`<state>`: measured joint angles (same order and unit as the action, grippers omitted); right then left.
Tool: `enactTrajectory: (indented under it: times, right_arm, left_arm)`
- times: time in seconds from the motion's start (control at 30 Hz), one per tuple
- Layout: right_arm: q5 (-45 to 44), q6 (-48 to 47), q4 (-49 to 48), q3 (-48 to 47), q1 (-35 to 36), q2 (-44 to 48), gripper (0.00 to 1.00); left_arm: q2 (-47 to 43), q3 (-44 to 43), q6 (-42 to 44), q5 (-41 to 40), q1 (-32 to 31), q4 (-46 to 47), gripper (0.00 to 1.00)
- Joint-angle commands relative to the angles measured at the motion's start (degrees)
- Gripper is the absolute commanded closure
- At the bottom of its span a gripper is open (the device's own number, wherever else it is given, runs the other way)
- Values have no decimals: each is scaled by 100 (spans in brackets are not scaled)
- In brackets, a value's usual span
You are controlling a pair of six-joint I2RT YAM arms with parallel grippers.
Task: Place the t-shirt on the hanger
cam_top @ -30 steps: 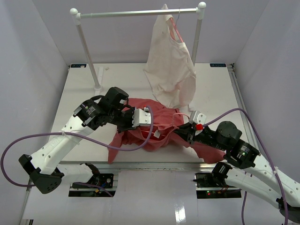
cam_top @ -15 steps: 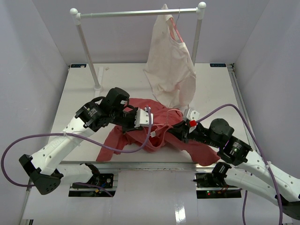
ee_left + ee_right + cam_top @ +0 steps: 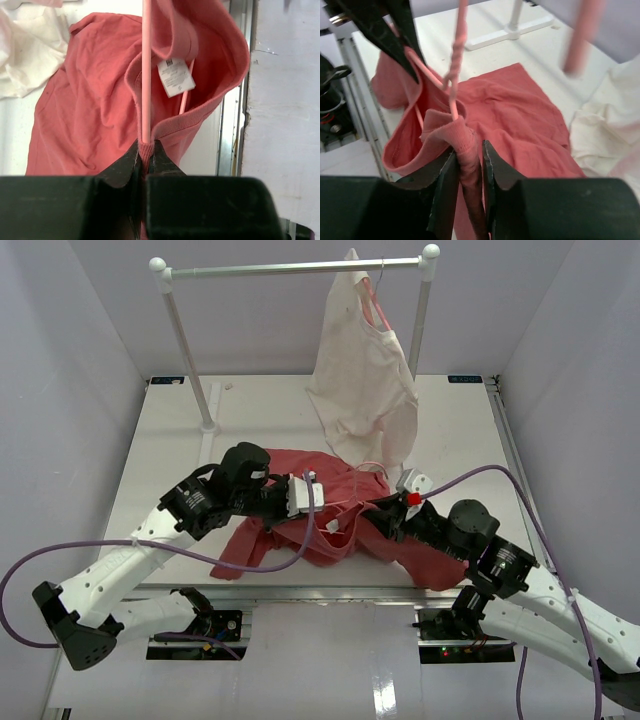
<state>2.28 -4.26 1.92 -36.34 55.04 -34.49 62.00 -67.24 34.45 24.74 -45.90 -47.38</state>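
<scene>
Partway, seemingly: hanger threaded through the collar of the t-shirt, shoulders not yet seated on the wire. Left gripper pinched shut on the collar rib, right at the wire. Right gripper clamped on bunched cloth under the twisted neck. Shirt heaped mid near edge of the table.

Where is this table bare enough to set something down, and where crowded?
Bare: the table's left strip between the rack post and the t-shirt; the right strip between the cream garment and the table edge. Crowded: front centre, where left gripper and right gripper pinch the t-shirt by the hanger.
</scene>
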Motion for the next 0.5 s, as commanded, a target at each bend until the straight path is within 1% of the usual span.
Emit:
enactTrajectory:
  times: [0.0,0.1,0.3,0.47]
  right_arm:
    - [-1107,193,-188,-13,15,501,65]
    - [-1237,232,70,5,16,581,61]
    - [-1330,362,80,4,21,339,60]
    - [-1408,382,135,-183,19,251,56]
  left_arm:
    - [-630,-2,-459,-433,11,426,100]
    - [-842,-91,-515,-594,12,323,100]
    - [-1223,-198,-655,-950,11,149,100]
    - [-1310,-90,-668,-1191,17,61,100]
